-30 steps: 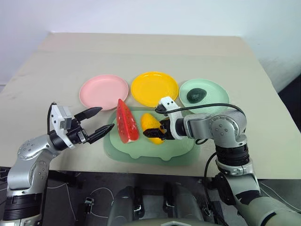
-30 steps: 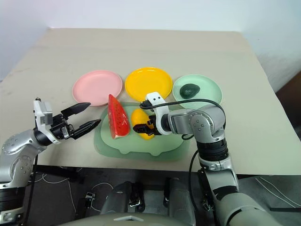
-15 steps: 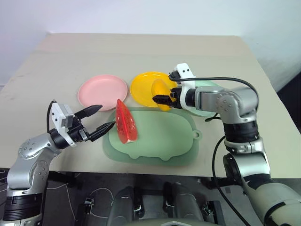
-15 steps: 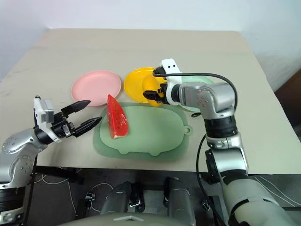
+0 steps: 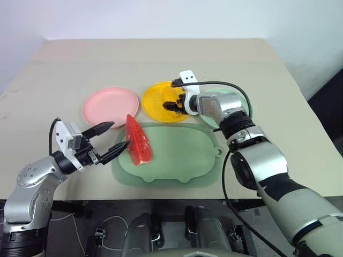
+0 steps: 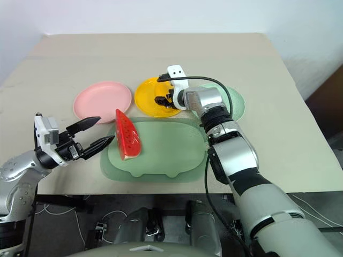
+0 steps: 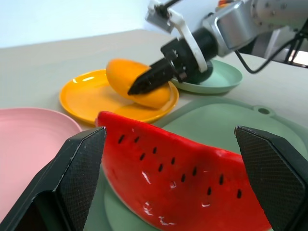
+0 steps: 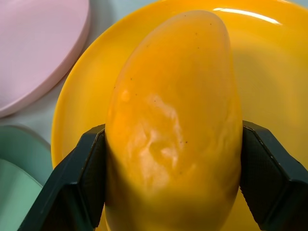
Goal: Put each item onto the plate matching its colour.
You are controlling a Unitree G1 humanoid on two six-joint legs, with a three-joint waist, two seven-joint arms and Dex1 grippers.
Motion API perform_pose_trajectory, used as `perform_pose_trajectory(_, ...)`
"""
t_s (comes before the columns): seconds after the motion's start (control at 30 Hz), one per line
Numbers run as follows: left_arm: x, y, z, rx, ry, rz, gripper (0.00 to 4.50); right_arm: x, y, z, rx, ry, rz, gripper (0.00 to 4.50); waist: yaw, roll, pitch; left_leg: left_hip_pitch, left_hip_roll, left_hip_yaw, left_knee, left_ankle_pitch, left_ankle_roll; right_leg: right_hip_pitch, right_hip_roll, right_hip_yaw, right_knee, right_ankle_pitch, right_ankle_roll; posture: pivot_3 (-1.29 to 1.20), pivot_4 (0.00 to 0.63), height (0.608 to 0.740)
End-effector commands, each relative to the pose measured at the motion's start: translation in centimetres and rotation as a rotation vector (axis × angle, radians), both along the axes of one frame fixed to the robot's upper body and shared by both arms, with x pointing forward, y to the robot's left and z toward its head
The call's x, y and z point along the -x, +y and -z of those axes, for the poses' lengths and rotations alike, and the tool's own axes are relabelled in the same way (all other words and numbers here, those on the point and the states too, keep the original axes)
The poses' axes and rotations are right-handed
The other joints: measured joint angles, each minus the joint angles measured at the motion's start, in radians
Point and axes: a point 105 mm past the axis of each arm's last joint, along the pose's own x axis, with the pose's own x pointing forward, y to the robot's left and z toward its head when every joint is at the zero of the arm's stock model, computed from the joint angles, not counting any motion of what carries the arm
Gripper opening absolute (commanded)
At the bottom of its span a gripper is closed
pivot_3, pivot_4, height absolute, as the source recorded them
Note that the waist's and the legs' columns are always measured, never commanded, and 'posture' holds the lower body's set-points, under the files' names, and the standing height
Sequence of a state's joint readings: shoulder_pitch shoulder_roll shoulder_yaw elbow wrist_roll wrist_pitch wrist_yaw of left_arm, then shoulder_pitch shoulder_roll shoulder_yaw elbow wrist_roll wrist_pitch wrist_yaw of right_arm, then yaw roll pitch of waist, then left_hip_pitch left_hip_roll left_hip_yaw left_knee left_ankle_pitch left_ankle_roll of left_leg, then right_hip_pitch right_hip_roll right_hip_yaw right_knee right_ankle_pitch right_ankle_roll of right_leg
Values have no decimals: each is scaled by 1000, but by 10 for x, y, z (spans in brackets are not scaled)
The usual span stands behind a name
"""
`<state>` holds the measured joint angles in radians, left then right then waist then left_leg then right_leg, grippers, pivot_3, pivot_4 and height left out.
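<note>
My right gripper (image 5: 170, 105) is shut on the yellow mango (image 7: 130, 82) and holds it low over the yellow plate (image 5: 153, 101); I cannot tell whether the fruit touches the plate. The red watermelon wedge (image 5: 136, 140) lies on the left end of the pale-green tray (image 5: 177, 155). My left gripper (image 5: 118, 134) is open, level and pointing at the wedge from its left, fingertips just short of it. The pink plate (image 5: 110, 103) is bare. The mint green plate (image 7: 219, 79) sits behind my right arm, which hides the avocado.
The three plates stand in a row behind the tray on a beige table. The table's near edge runs just below the tray. A black cable loops from my right wrist over the mint plate.
My right gripper has lifted the mango off the tray and carried it forward to the yellow plate. The left gripper has stayed open beside the watermelon.
</note>
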<state>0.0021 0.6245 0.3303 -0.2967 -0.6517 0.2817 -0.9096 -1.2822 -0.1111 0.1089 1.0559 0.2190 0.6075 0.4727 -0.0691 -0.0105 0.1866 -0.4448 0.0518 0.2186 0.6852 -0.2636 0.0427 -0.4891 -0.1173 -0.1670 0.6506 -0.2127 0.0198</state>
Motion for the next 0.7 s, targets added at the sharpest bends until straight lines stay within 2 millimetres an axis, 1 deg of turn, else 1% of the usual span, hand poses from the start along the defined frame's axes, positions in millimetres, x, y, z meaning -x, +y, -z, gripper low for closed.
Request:
perform_pose_trajectory(0.03, 5, -1, -12, -3, -44, 1, 4500, -5, 12, -20, -5, -93, -13, 3321, -1, 0, 0, 0, 0, 0, 0, 0, 0, 0, 0, 0, 0, 0, 0, 0, 150, 696)
perform_pose_trajectory(0.07, 6, -1, -12, -3, -43, -2, 4500, -6, 13, -20, -4, -97, -16, 4046, -1, 0, 0, 0, 0, 0, 0, 0, 0, 0, 0, 0, 0, 0, 0, 0, 150, 696)
perform_pose_trajectory(0.1, 6, 0, -12, -3, -44, -4, 4500, -6, 15, -23, -8, -106, -26, 4316, -1, 0, 0, 0, 0, 0, 0, 0, 0, 0, 0, 0, 0, 0, 0, 0, 150, 696)
perform_pose_trajectory(0.13, 6, 0, -12, -4, -43, -7, 4500, -5, 16, -25, -15, -112, -34, 4453, -1, 0, 0, 0, 0, 0, 0, 0, 0, 0, 0, 0, 0, 0, 0, 0, 150, 696)
perform_pose_trajectory(0.27, 7, 1, -13, -5, -44, -12, 4500, -5, 14, -38, -32, -140, -61, 4453, 0, 0, 0, 0, 0, 0, 0, 0, 0, 0, 0, 0, 0, 0, 0, 0, 150, 696)
perform_pose_trajectory(0.4, 7, 1, -15, -3, -46, -11, 4500, 3, 11, -61, -88, -194, -129, 4453, 0, 0, 0, 0, 0, 0, 0, 0, 0, -1, -1, 0, 1, 0, 0, 0, 150, 696)
perform_pose_trajectory(0.47, 5, 0, -15, -1, -47, -11, 4500, 18, 6, -73, -131, -238, -186, 4453, 3, 0, 0, 0, 0, -1, 0, 0, 0, -1, -1, 0, 1, 0, 0, 0, 150, 696)
perform_pose_trajectory(0.53, 4, -1, -14, 2, -47, -9, 4500, 34, 1, -77, -164, -266, -218, 4453, 6, -1, 0, 0, 0, -2, 0, 0, 0, 0, -1, 0, 1, 0, 0, 0, 150, 696)
perform_pose_trajectory(0.7, 3, -7, -12, 16, -44, 2, 4500, 74, -23, -72, -236, -320, -245, 4453, 9, 0, -1, 1, 0, -2, 0, 0, -1, 1, -1, 0, 1, 0, 0, 0, 150, 696)
